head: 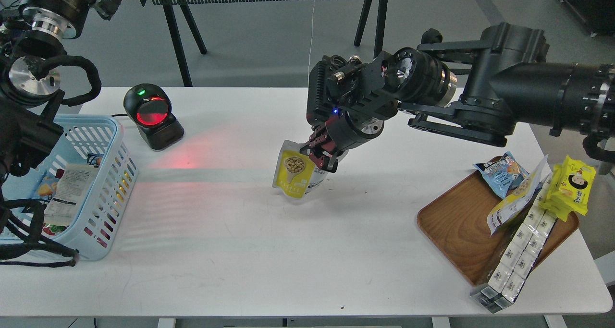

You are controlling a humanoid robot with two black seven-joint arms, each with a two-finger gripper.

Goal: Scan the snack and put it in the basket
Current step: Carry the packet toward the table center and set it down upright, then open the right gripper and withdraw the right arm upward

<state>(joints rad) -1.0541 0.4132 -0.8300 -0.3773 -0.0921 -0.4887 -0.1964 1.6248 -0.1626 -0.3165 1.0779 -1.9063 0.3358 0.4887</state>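
Note:
The snack (293, 170) is a yellow pouch with a white top and a round picture of beige balls. It hangs above the middle of the white table (288, 251). My right gripper (321, 154) is shut on its top right edge, the arm coming in from the right. The light blue basket (113, 174) stands at the table's left edge with several packets inside. My left arm covers the basket's left side, and its gripper end is out of view.
A black barcode scanner (152, 116) with a red window stands at the back left, casting red light on the table. A brown wooden tray (456, 222) at the right holds a blue packet (499, 172), a yellow cartoon-face pack (571, 184) and a long white box (519, 246).

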